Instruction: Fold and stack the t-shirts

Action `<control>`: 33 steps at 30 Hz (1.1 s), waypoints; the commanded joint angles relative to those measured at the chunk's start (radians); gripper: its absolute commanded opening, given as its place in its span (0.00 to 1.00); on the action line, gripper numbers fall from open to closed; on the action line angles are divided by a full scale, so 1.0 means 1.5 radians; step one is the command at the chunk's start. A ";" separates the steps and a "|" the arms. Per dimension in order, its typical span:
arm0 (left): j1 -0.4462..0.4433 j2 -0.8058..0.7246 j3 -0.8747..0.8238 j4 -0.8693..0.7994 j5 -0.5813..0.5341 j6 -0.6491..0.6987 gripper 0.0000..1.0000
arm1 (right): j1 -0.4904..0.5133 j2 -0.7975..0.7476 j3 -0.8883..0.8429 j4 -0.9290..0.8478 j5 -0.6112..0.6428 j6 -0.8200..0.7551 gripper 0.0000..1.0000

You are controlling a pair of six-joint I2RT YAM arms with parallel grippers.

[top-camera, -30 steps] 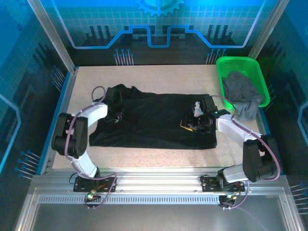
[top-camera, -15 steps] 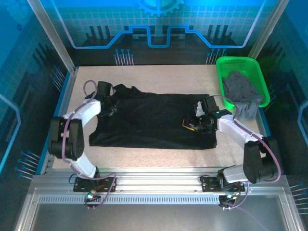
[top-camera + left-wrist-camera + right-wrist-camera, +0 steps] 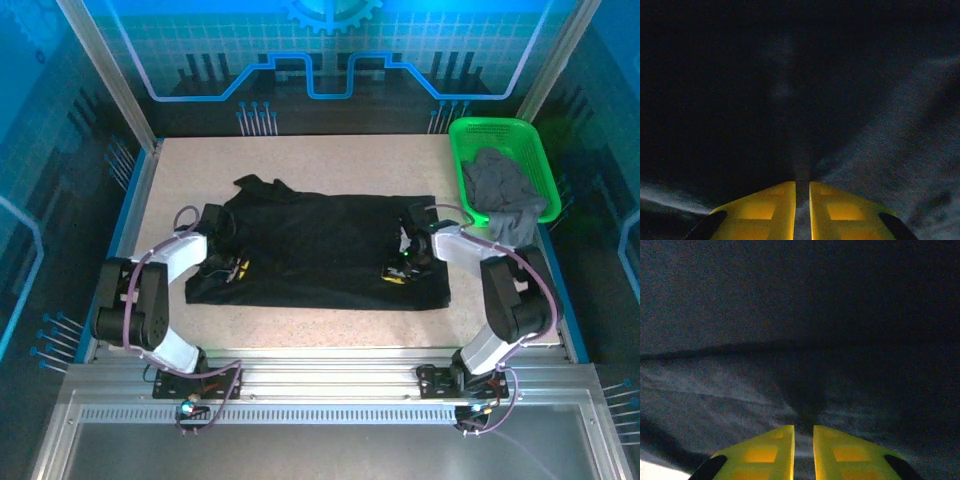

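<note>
The black t-shirt (image 3: 320, 245) lies spread on the counter (image 3: 330, 160) with the left claw (image 3: 801, 184) and right claw (image 3: 803, 427) each slightly open over its cloth near opposite ends, folding seemingly just begun, while the grey t-shirt (image 3: 505, 190) waits crumpled in the green basket (image 3: 490, 124), nothing stacked

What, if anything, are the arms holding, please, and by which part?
Nothing: left fingers are slightly open over the black t-shirt near its left end, right fingers near its right end.
</note>
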 commanded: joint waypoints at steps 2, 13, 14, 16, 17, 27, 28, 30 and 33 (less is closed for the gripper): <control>0.055 -0.004 -0.023 -0.083 -0.060 -0.028 0.16 | 0.041 0.051 0.041 -0.038 0.027 -0.021 0.19; 0.160 -0.070 0.002 -0.122 -0.058 0.038 0.26 | 0.105 0.068 0.087 -0.067 0.008 0.008 0.20; 0.158 -0.075 0.022 -0.126 -0.062 0.044 0.28 | 0.103 0.061 0.095 -0.070 0.009 0.007 0.21; 0.154 -0.090 0.073 -0.121 -0.071 0.051 0.36 | 0.099 0.033 0.118 -0.072 0.014 0.001 0.22; 0.154 -0.091 0.095 -0.110 -0.071 0.051 0.40 | 0.095 0.020 0.127 -0.069 0.016 -0.006 0.24; 0.139 0.229 0.480 -0.079 -0.024 0.120 0.60 | -0.021 0.110 0.344 -0.104 -0.004 -0.087 0.33; 0.141 0.262 0.515 -0.092 -0.027 0.120 0.62 | -0.031 0.129 0.373 -0.113 -0.004 -0.089 0.34; 0.144 0.314 0.551 -0.077 -0.010 0.105 0.63 | -0.046 0.164 0.426 -0.132 -0.004 -0.087 0.34; 0.145 0.372 0.592 -0.047 0.006 0.081 0.65 | -0.061 0.202 0.479 -0.139 0.001 -0.084 0.35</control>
